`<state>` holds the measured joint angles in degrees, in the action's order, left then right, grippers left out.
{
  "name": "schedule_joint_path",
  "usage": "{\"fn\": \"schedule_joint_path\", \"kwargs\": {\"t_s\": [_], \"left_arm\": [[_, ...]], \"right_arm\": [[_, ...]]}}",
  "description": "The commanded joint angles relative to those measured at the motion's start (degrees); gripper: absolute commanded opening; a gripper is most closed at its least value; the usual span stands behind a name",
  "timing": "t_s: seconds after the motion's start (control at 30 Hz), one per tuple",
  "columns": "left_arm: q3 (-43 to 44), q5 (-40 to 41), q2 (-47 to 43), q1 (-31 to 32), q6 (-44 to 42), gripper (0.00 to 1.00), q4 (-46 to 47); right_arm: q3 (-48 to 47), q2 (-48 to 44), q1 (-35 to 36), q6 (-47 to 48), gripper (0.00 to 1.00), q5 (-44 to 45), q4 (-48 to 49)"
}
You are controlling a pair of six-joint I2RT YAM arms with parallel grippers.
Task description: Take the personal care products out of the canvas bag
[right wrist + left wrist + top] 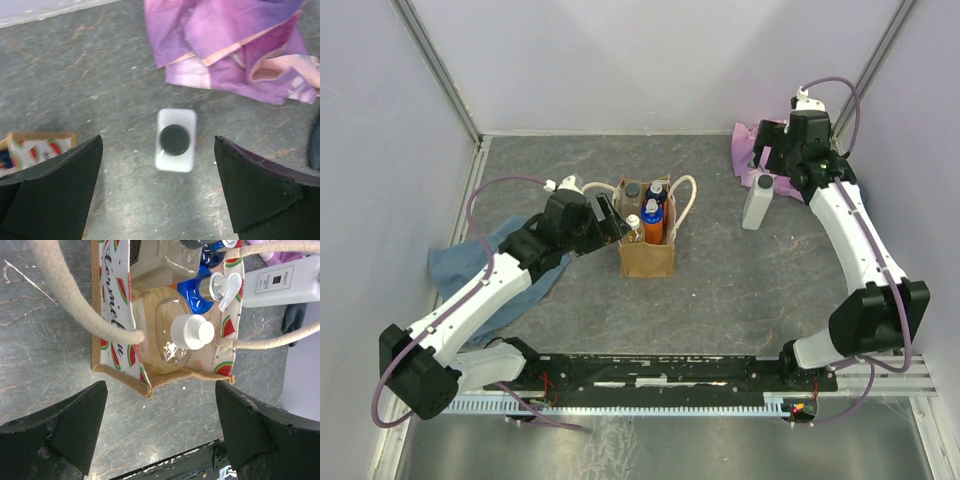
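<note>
Overhead, the bag (646,258), bottles (652,215) upright inside, stands on the counter (720,290) at three o'clock of the nearer left claw (612,222); from the left wrist that claw gapes empty, bag at twelve; from the right wrist, the right claw (157,139) gapes above a free-standing white bottle (175,152).
</note>
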<state>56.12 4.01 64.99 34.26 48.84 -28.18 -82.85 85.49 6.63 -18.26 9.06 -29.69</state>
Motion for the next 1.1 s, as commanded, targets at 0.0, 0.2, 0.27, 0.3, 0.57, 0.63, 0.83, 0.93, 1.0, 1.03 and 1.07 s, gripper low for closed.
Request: {"fn": "schedule_joint_path", "kwargs": {"t_s": [0.0, 0.2, 0.27, 0.3, 0.57, 0.63, 0.83, 0.93, 1.0, 1.03, 1.07], "left_arm": [[-0.4, -0.4, -0.2, 0.3, 2.2, 0.95, 2.0], [3.2, 6.7, 0.2, 0.3, -0.8, 0.95, 0.3], [6.4, 7.6, 1.4, 0.3, -2.0, 0.95, -0.6], [7.8, 7.6, 2.2, 0.3, -2.5, 0.94, -0.7], [15.3, 4.2, 6.6, 0.3, -3.9, 0.81, 0.5], [16.2, 3.1, 7.7, 0.3, -3.8, 0.78, 1.0], [19.0, 0.3, 11.6, 0.3, -3.3, 0.77, 0.6], [18.9, 0.3, 12.4, 0.4, -2.5, 0.77, 0.7], [18.5, 0.9, 12.2, 0.3, -2.3, 0.78, 0.8], [18.2, 1.2, 12.1, 0.4, -2.2, 0.78, 1.0], [18.1, 1.4, 12.0, 0.4, -2.2, 0.78, 1.0]], "right_arm": [[-4.1, -5.2, 5.0, -1.3, 1.0, -6.2, -1.8], [-13.2, -3.1, 17.7, -0.1, 0.91, -11.5, -6.8], [-15.3, -1.6, 20.0, -0.5, 0.86, -12.6, -7.6], [-15.9, -1.1, 20.3, -1.1, 0.85, -13.3, -7.4], [-21.1, 9.3, 22.8, -3.9, 1.0, -22.8, -11.1], [-20.3, 11.9, 23.3, -4.9, 1.0, -25.1, -11.0], [-15.8, 14.0, 24.7, -6.0, 1.0, -27.0, -7.7], [-15.1, 15.3, 25.0, -6.4, 0.97, -28.4, -7.8], [-14.7, 16.4, 25.4, -6.0, 0.93, -28.5, -7.9], [-14.5, 16.9, 25.6, -5.7, 0.91, -28.4, -7.9], [-14.5, 17.5, 25.8, -5.5, 0.89, -28.2, -8.2]]}}
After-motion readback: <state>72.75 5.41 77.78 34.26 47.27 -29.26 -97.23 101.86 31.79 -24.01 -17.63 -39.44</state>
